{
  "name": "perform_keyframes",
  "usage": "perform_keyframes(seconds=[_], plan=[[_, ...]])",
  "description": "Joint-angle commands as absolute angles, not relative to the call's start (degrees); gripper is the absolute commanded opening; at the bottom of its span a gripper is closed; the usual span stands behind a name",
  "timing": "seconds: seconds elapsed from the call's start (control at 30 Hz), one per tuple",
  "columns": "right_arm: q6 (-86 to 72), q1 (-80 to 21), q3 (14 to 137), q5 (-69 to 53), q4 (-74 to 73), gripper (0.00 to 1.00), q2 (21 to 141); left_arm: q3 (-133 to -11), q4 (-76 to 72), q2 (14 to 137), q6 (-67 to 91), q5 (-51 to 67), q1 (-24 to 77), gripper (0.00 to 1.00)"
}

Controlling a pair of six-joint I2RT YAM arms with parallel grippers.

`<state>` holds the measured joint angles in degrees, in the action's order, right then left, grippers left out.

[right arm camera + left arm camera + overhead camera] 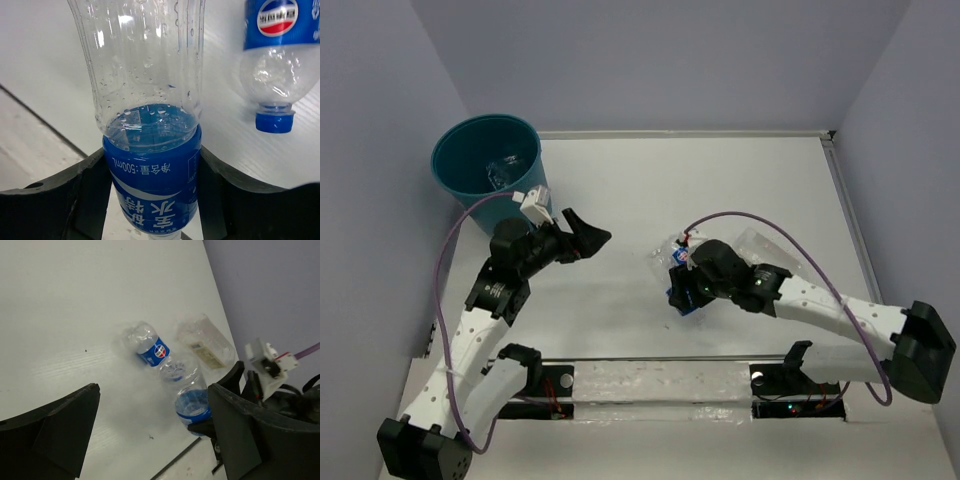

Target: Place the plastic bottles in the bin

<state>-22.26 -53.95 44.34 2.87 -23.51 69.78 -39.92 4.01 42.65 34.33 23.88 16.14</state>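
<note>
Plastic bottles (152, 347) are scattered on the tabletop (720, 180), well right of the bin (448, 165). One blue-labelled bottle (150, 165) is clamped between the jaws of the right arm (820, 305), which is stretched low over the tabletop. The left arm (480, 300) is bent just beside the bin, its jaws spread wide and empty. Something clear inside the bin cannot be made out.

The left arm (470, 345) and right arm (840, 312) share one build: white links, rounded black joints (492, 295) and chunky black bases (420, 455). A thin purple cable (445, 290) loops along each arm, and the left one ends at a white plug (532, 203) by the wrist. The fingers (60, 430) are matte black, broad and wedge-shaped.
</note>
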Motion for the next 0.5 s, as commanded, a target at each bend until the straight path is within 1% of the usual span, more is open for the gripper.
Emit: perform_keyframes(seconds=[0.0,0.23,0.4,0.47], plan=[[-21.45,-53.79,44.82,-3.24,-12.14,0.51,62.85,-37.10,-3.24,41.83,39.28,28.92,19.50,0.99],[-20.83,-53.79,47.90,-7.46,-6.33,0.51,63.81,-34.98,-17.20,48.68,44.29,27.96,29.96,0.99],[-21.36,-53.79,47.64,-12.29,-2.03,0.51,63.37,-36.03,-18.46,55.97,42.37,23.03,34.53,0.99],[-21.62,-53.79,46.59,-12.22,-0.62,0.51,62.06,-36.21,-19.50,59.30,42.10,22.07,35.59,0.99]])
